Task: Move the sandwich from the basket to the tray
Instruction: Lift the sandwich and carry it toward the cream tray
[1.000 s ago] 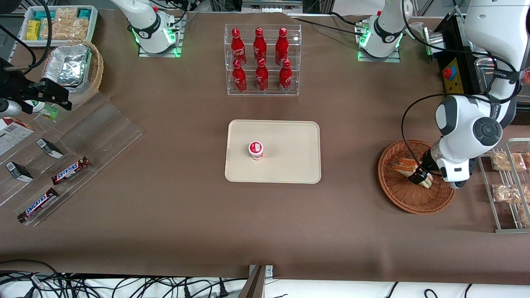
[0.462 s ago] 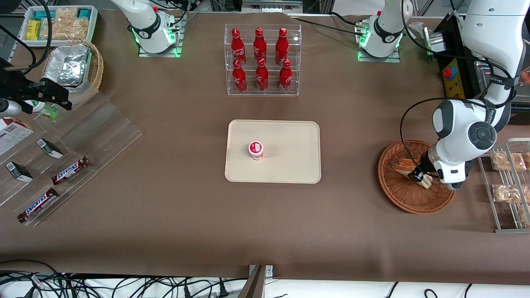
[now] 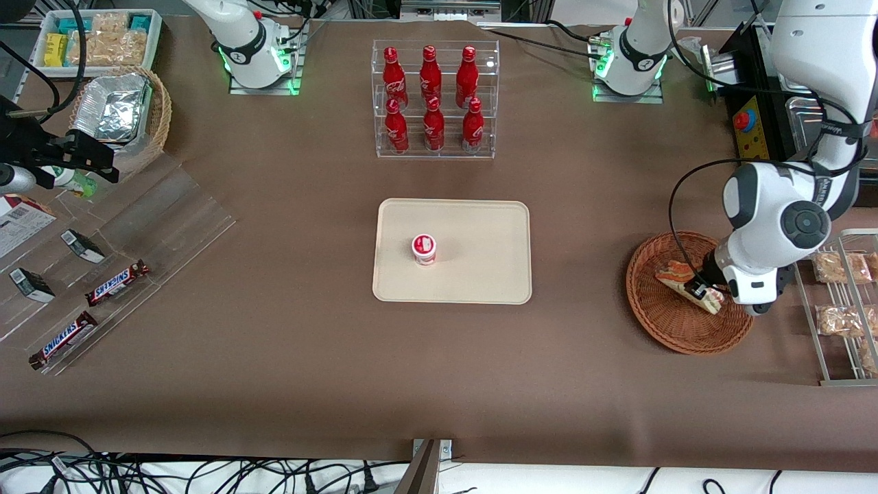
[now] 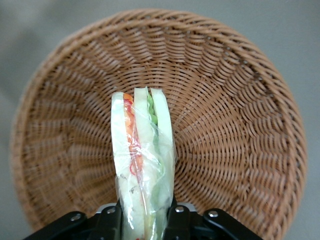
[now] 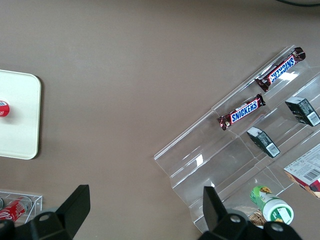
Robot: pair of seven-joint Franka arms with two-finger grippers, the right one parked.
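Observation:
The sandwich [image 3: 687,283], a wrapped white-bread wedge with green and red-orange layers, is clamped between my left gripper's [image 3: 701,291] fingers. It lies in the round reddish-brown wicker basket [image 3: 662,319] at the working arm's end of the table. In the left wrist view the sandwich [image 4: 142,165] stands edge-on between the black fingers [image 4: 111,222], with the basket [image 4: 235,115] below it. The beige tray [image 3: 480,274] lies at the table's middle, toward the parked arm from the basket.
A small white cup with a red lid [image 3: 424,248] stands on the tray. A clear rack of red bottles [image 3: 432,99] stands farther from the front camera than the tray. A steel wire tray with tan snack packets [image 3: 840,295] lies beside the basket.
My gripper has come down a little, closed on the sandwich and shifted slightly toward the wire tray. The sandwich now tilts with the gripper.

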